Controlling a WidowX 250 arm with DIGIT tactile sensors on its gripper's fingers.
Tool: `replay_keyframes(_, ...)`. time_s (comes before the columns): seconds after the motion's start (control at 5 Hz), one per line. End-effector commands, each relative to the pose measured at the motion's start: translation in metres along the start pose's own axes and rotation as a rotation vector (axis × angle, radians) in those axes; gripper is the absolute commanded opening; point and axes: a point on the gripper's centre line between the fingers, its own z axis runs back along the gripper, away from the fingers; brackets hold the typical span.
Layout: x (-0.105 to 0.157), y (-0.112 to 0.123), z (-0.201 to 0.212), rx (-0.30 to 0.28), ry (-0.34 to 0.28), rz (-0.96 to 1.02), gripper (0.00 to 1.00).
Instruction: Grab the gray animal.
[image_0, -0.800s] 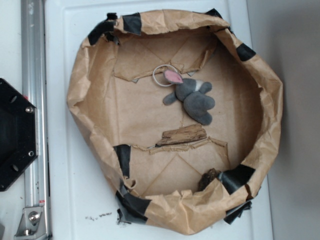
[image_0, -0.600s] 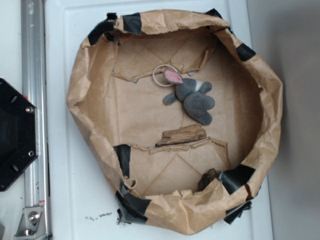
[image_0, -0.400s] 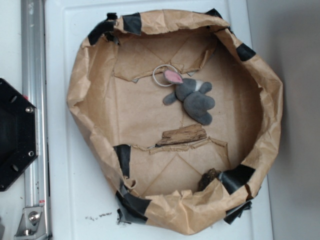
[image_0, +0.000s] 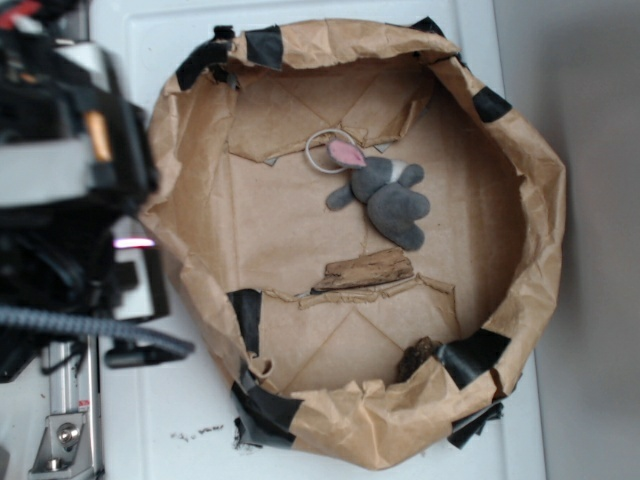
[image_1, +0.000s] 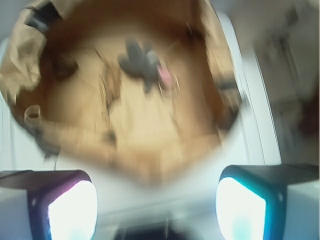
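One small dark-gray plush animal (image_0: 385, 195) with a pink-lined ear lies inside the crumpled brown paper basin (image_0: 540, 200), above a brown bark piece (image_0: 365, 270). The pincer (image_1: 156, 202) hovers outside the rim, its pads (image_1: 72, 210) spread wide apart.

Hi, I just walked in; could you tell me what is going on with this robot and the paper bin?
The robot arm is at the left edge of the scene, outside the brown paper bin. Its end effector is empty, its fingers spread wide in the blurred wrist view. The gray animal lies untouched on the bin floor beside a thin white loop, with a brown bark piece just below it. Nothing is grasped yet.
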Motion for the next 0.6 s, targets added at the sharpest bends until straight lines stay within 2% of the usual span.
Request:
replay_keyframes(0.0,0.056,0.0,-0.074,-0.097,-0.056,-0.186,1.0)
replay_keyframes(0.2,0.068,0.002,-0.106,-0.095,-0.027,-0.238,1.0)
replay_keyframes(0.4,0.064,-0.004,-0.146,-0.134,0.031,-0.353,1.0)
